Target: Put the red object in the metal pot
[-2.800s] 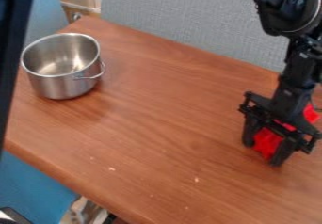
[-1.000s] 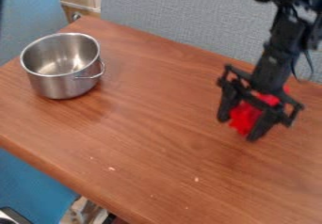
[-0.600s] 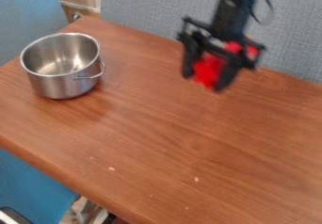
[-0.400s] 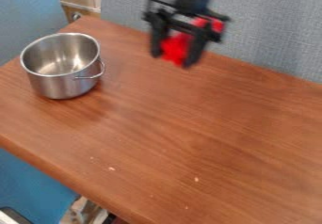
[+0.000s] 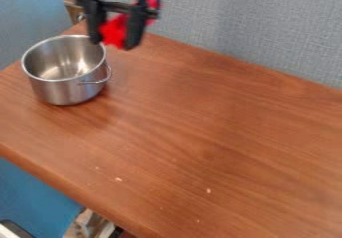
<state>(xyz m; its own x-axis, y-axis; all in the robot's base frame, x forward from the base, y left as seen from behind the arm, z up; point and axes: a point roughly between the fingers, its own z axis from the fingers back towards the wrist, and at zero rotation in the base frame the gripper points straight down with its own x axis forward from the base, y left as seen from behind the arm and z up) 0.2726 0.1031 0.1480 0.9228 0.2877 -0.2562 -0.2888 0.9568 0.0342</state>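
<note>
The pincer point(image 5: 118, 12) grips the red object point(image 5: 118, 32); releasing right of the pot's point(image 5: 64, 70) rim could drop it outside.

Pot point(image 5: 64, 74) on table's point(image 5: 201, 132) left

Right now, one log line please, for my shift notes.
pincer: shut on red object | object: raised, blurred | metal pot: upright on table
</note>
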